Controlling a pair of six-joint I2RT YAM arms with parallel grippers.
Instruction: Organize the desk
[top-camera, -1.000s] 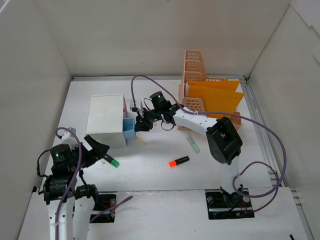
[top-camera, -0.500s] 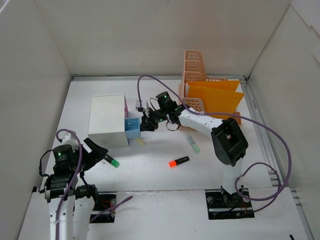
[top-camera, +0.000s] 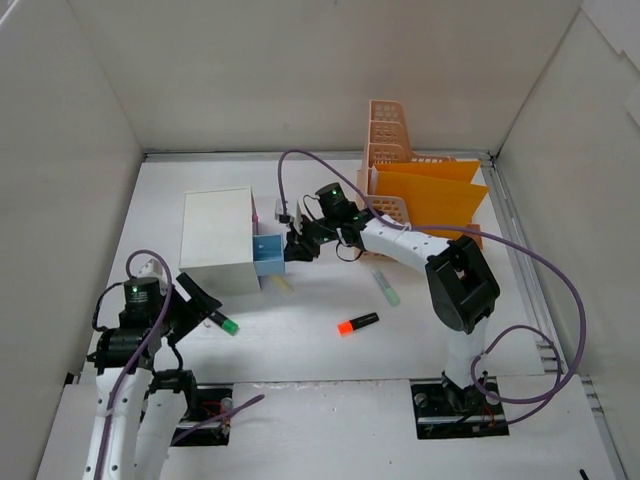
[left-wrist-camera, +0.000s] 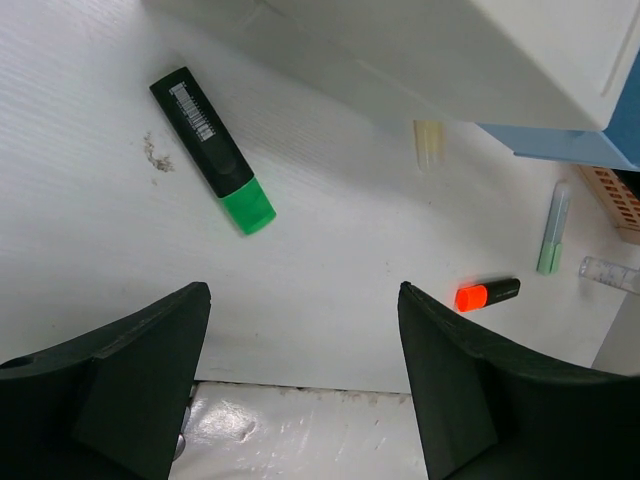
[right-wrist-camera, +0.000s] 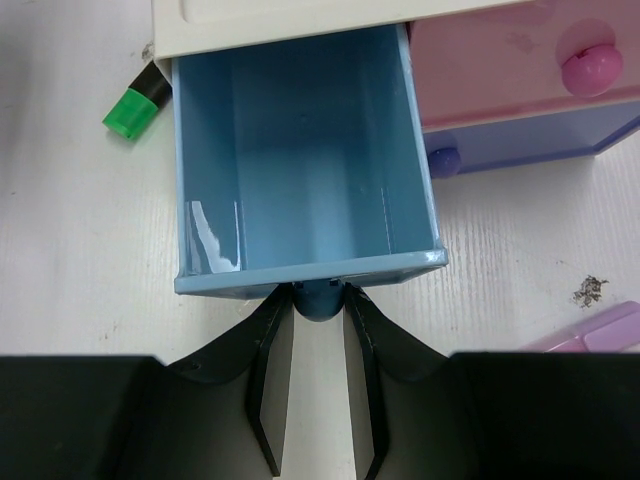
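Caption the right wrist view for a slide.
Right gripper pinches the knob of the open, empty blue drawer; a green-capped highlighter lies beside it on the desk.

White desk, blue drawer, pink drawer, green-capped blk marker.

Bench layout
Drawer unit left-rear, rack in the right-rear corner; left marker before the unit, middle marker mid-bench.

High fixed view looking down over the desk, wrist views close and downward, green highlighter in all three.
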